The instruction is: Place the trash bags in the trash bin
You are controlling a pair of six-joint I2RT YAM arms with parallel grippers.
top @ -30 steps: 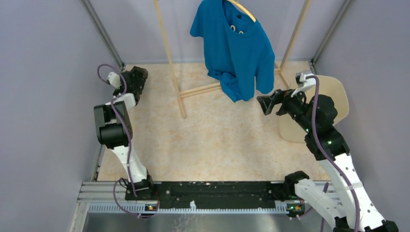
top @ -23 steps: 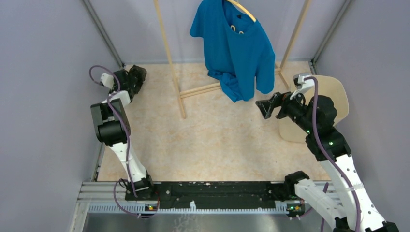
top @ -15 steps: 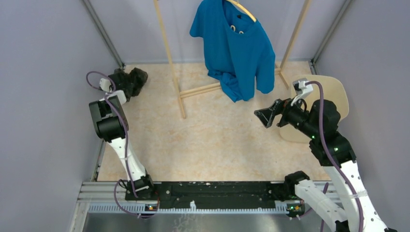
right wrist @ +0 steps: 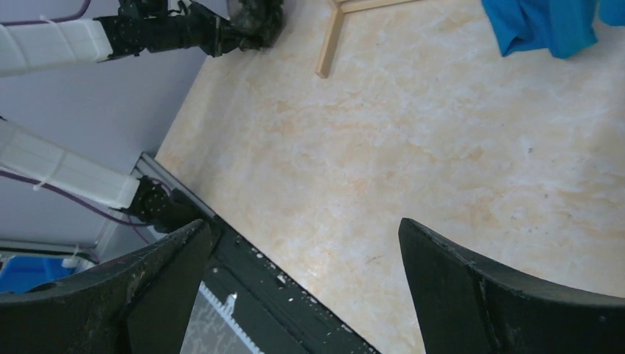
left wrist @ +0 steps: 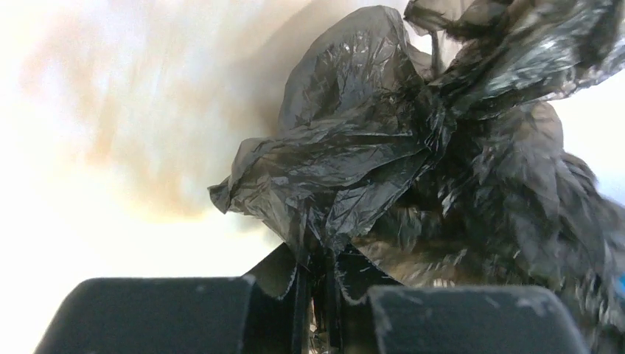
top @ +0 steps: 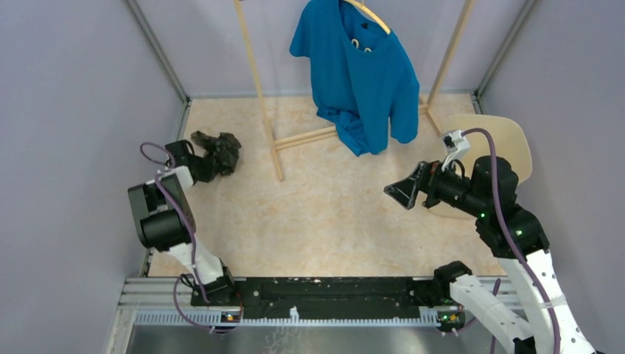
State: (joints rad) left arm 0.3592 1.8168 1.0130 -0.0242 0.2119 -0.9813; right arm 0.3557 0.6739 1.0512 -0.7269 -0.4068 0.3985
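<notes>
Left gripper (top: pixel 197 168) clamped on thin crinkly dark grey-brown plastic trash bag (top: pixel 219 153). In wrist view its fingers (left wrist: pixel 169 313) are nearly together, film pinched between them. Rest of bag bunched just ahead of tips, over marbled beige floor (top: pixel 332 214); cannot tell if bag touches floor.
Right gripper (top: pixel 399 193) spread wide, holding nothing, pointing toward left arm.
Cream-beige smooth plastic bin (top: pixel 510 136) behind right gripper, partly hidden by arm.
Light wooden rack (top: pixel 259 88) with blue T-shirt (top: pixel 361 74) beyond both grippers.
</notes>
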